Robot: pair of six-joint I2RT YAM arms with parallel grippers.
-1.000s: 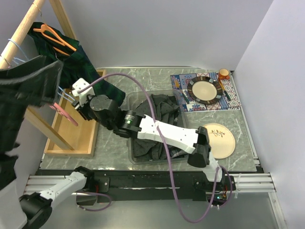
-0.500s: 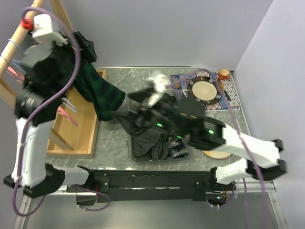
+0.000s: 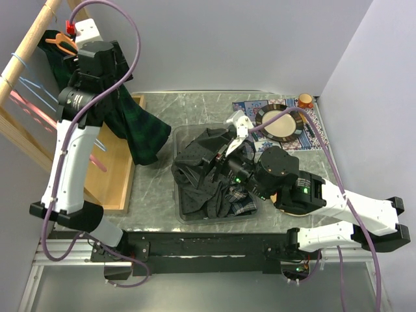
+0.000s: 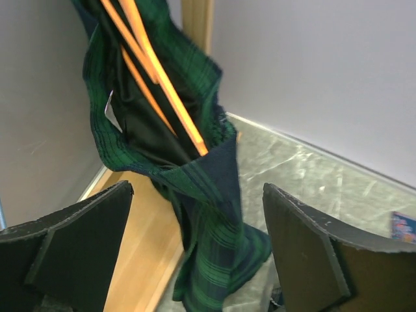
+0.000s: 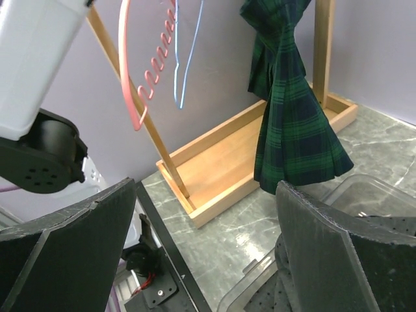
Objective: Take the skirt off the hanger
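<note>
The dark green plaid skirt (image 3: 133, 127) hangs from an orange hanger (image 3: 62, 41) on the wooden rack's rail at the far left. My left gripper (image 3: 119, 65) is raised beside the skirt's top and is open. In the left wrist view the skirt (image 4: 214, 188) and hanger (image 4: 156, 84) hang ahead between the spread fingers of the left gripper (image 4: 195, 250), ungripped. My right gripper (image 3: 218, 159) is open and empty over the clothes bin. The right wrist view shows the right gripper (image 5: 205, 247) facing the skirt (image 5: 296, 123) from a distance.
A clear bin (image 3: 177, 214) of dark clothes stands mid-table. The rack's wooden base tray (image 3: 107, 188) lies at the left, with pink and blue hangers (image 3: 32, 104) on the rail. A dark-rimmed plate (image 3: 279, 122) on a placemat, an orange cup (image 3: 304, 99) and a tan plate (image 3: 311, 195) are at the right.
My right arm has swung back from the rack to above the bin. My left arm has moved in from high at the left edge to the skirt's top by the hanger.
</note>
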